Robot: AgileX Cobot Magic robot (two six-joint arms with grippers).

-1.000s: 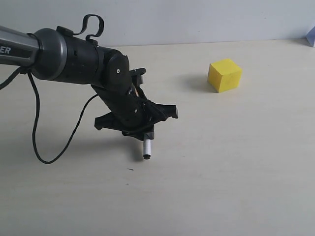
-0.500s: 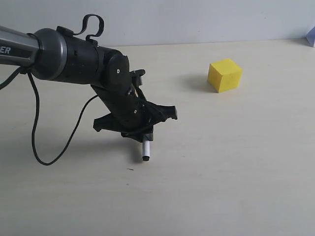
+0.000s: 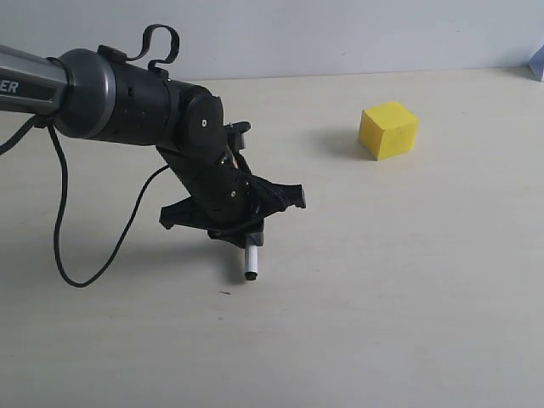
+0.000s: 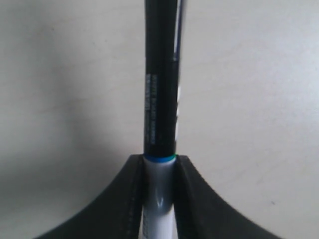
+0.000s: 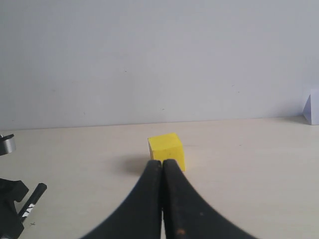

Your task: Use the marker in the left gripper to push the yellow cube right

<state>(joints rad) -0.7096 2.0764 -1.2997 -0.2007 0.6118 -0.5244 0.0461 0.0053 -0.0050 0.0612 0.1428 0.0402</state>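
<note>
The yellow cube (image 3: pixel 388 130) rests on the pale table at the right rear; the right wrist view shows the cube (image 5: pixel 167 148) just beyond the closed fingertips. My left gripper (image 3: pixel 244 231), black on the "PiPER" arm, is shut on the marker (image 3: pixel 251 263). The marker's white barrel and black end stick out below the jaws, the tip at or just above the table. The left wrist view shows the marker (image 4: pixel 160 99) clamped between the fingers (image 4: pixel 130 199), its black cap pointing away. The cube lies well to the right of the marker. My right gripper (image 5: pixel 162 162) is shut on nothing.
A loose black cable (image 3: pixel 64 229) loops from the left arm down to the table. A pale lilac object (image 3: pixel 537 61) sits at the far right edge by the back wall; in the right wrist view that lilac object (image 5: pixel 312 107) is visible too.
The left gripper with the marker has shifted very slightly left and down. The cube has not moved.
</note>
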